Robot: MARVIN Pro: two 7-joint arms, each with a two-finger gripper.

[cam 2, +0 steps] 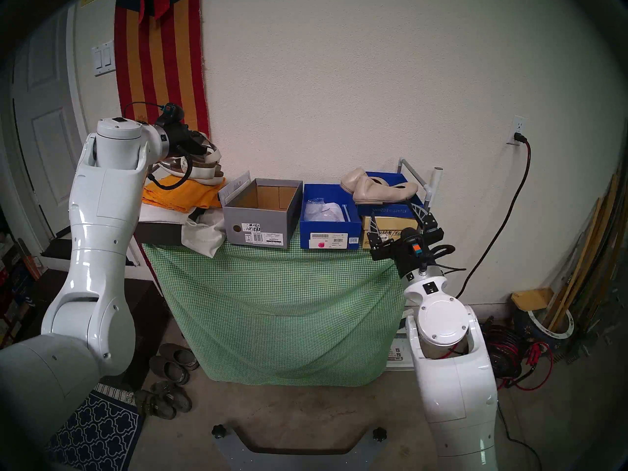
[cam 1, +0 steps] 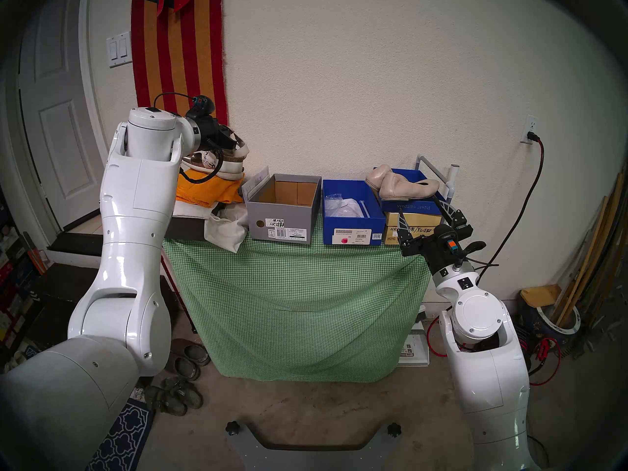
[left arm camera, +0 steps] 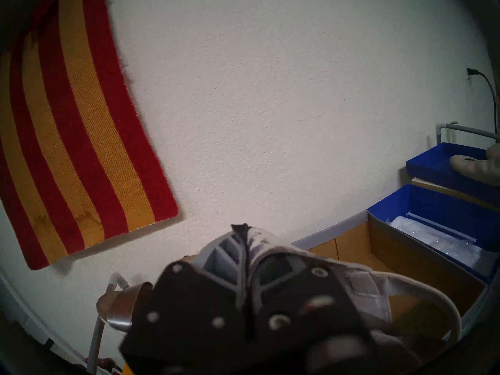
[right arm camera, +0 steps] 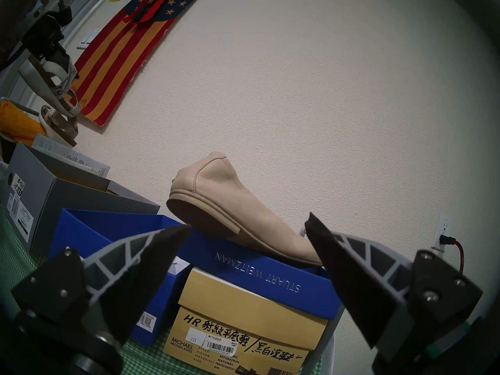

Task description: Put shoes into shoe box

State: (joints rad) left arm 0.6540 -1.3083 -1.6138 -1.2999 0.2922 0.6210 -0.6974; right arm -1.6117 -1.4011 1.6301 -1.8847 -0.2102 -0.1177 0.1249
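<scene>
My left gripper [cam 1: 232,141] is shut on a strap of one white-soled sandal [cam 1: 239,151] and holds it in the air. This sandal hangs just above its mate [cam 1: 226,172], which lies on an orange cloth [cam 1: 204,191]. In the left wrist view the shut fingers [left arm camera: 232,255] pinch the pale strap [left arm camera: 359,285]. An open grey shoe box [cam 1: 282,218] stands just right of them, with no shoes showing inside. Two beige flats [cam 1: 401,187] rest on a blue lid [cam 1: 413,207]. My right gripper [cam 1: 418,204] is open in front of that lid and below the flats [right arm camera: 216,193], holding nothing.
An open blue box [cam 1: 351,224] with white paper stands between the grey box and a tan box [right arm camera: 243,325] under the lid. A green checked cloth [cam 1: 299,307] drapes the table. Dark clogs [cam 1: 190,358] lie on the floor. A grey pipe frame [cam 1: 438,174] stands behind the flats.
</scene>
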